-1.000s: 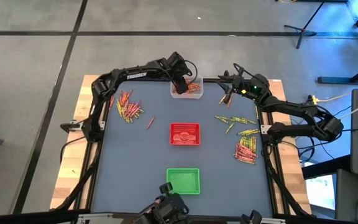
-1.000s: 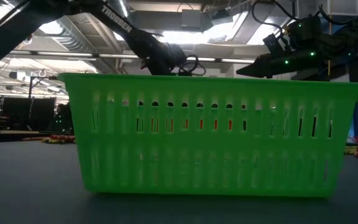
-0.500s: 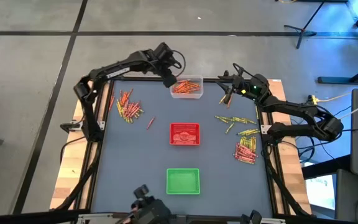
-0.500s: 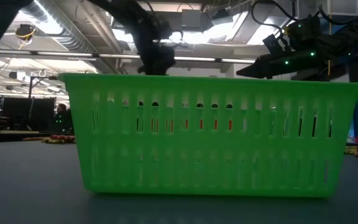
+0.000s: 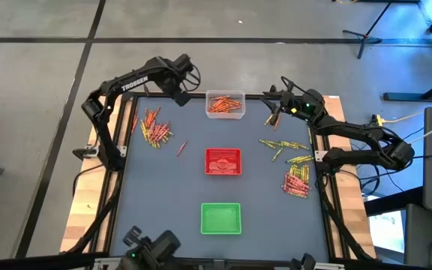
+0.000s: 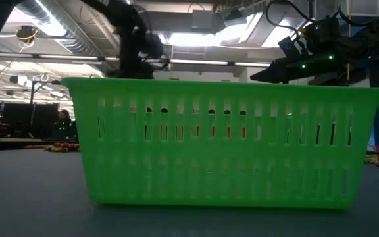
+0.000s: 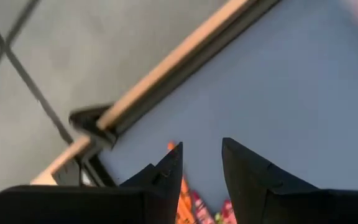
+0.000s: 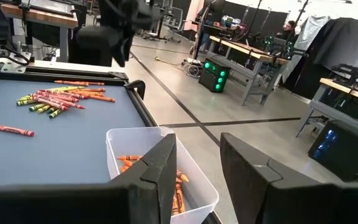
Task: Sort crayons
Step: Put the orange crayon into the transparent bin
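Crayons lie in a loose heap at the far left (image 5: 154, 129) and in scattered groups at the right (image 5: 295, 176). One red crayon (image 5: 181, 148) lies alone. Orange crayons fill the clear tray (image 5: 225, 103) at the far edge. My left gripper (image 5: 182, 94) hangs above the table left of that tray, pointing steeply down. It is open by a narrow gap (image 7: 202, 163) with nothing in it, and crayon ends (image 7: 183, 198) show below. My right gripper (image 5: 274, 117) is held level to the right of the clear tray, open (image 8: 197, 155) and empty.
A red tray (image 5: 223, 161) holding red crayons sits mid-table. A green tray (image 5: 220, 218) stands near the front edge and fills the low view (image 6: 222, 141). The table's far left corner (image 7: 92, 121) lies just beyond my left gripper. Bare blue mat lies between the trays and the crayon heaps.
My left gripper has gone from over the clear tray toward the table's left edge along the far side, rising a little, rolling, and tipping to point more steeply down. The clear tray with its orange crayons now stands uncovered.
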`<move>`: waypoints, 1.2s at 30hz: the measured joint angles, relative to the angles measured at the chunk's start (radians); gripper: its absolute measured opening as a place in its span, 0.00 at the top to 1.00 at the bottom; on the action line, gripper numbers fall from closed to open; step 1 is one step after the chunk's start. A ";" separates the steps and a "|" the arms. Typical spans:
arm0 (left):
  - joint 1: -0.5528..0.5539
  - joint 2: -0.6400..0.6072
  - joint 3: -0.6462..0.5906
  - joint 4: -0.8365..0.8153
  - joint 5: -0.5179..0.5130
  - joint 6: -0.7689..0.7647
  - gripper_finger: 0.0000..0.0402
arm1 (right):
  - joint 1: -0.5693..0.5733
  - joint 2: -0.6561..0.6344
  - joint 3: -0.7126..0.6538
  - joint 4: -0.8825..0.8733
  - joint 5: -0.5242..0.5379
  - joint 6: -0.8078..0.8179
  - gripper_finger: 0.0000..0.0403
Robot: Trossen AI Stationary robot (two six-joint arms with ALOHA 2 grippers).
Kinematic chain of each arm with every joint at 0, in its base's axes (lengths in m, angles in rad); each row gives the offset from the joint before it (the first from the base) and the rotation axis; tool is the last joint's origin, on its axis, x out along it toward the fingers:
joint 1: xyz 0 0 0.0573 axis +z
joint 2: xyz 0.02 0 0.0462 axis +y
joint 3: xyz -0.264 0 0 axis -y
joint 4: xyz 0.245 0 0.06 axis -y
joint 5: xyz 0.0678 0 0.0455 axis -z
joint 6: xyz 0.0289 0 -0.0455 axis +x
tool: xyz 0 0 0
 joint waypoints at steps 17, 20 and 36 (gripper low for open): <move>0.197 0.000 -0.396 0.234 0.180 -0.024 0.76 | 0.000 0.000 0.000 0.002 0.000 0.000 0.69; 0.214 0.000 -0.431 0.283 0.183 -0.024 0.76 | 0.000 0.000 0.000 0.005 0.000 0.000 0.69; 0.262 0.016 -0.484 0.396 0.221 -0.024 0.76 | 0.000 0.000 0.000 0.005 0.000 0.000 0.69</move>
